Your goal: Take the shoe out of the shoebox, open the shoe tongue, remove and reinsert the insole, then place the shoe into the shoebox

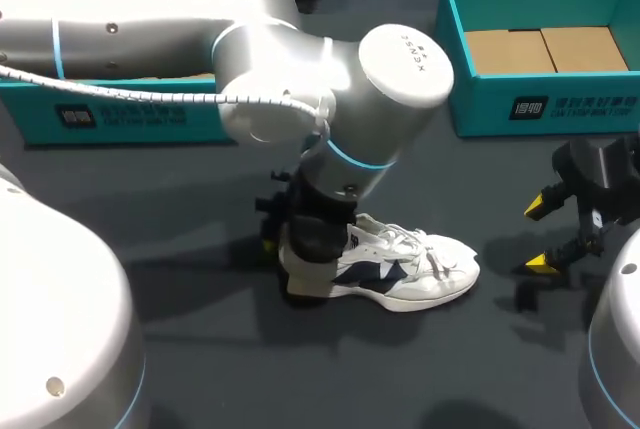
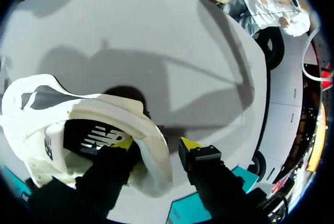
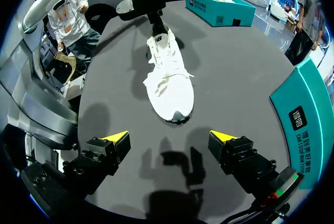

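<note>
A white sneaker with dark side panels (image 1: 425, 274) lies on its sole on the dark table, toe pointing right. My left gripper (image 1: 297, 249) stands at its heel. In the left wrist view the gripper (image 2: 157, 143) straddles the heel wall of the sneaker (image 2: 104, 112): one finger is inside the shoe, the other finger (image 2: 190, 145) is outside with a small gap, so the jaws are open. My right gripper (image 1: 540, 235) hangs wide open to the right of the toe, holding nothing. In its own view the gripper (image 3: 169, 136) faces the toe of the sneaker (image 3: 169, 85).
A teal shoebox (image 1: 540, 109) with a cardboard floor stands open at the back right. Another teal box (image 1: 130, 114) sits at the back left, largely behind my left arm. Bare table lies in front of the shoe.
</note>
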Motion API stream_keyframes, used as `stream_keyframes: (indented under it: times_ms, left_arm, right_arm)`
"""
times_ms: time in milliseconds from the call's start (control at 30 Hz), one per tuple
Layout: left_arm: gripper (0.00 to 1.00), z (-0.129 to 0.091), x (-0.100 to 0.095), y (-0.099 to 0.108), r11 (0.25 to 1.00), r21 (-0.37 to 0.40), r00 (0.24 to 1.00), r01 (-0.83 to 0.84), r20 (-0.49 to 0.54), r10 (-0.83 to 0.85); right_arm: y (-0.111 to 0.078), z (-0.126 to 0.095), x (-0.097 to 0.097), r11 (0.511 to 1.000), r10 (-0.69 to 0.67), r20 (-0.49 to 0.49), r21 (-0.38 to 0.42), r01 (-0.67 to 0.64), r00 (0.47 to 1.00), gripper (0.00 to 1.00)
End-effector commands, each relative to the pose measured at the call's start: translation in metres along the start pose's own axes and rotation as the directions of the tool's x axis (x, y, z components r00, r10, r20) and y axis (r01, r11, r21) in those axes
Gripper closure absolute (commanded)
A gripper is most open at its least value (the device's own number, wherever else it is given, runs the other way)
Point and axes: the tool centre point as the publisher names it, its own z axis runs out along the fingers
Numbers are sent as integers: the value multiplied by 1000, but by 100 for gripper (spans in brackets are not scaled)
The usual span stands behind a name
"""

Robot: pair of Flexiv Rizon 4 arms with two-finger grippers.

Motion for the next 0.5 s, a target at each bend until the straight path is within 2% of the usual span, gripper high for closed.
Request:
stream_keyframes:
  times_ms: [33,100,267,400,500]
  left_arm:
    - [0,-18,21,-2,1000,2,997,6,71,-6]
    - [0,-29,29,-5,1000,10,993,19,112,-20]
    - [0,-54,53,-22,994,89,969,56,236,-76]
    - [0,-62,65,-34,980,171,940,103,304,-152]
    - [0,-64,75,-39,942,273,894,195,346,-285]
  right_arm:
    - [0,-1,2,1000,1,3,2,-1,1000,0]
    - [0,-1,2,1000,1,3,2,-1,1000,0]
    - [0,-1,2,1000,1,3,2,-1,1000,0]
    - [0,-1,2,1000,1,3,2,-1,1000,0]
    - [0,-1,2,1000,1,3,2,-1,1000,0]
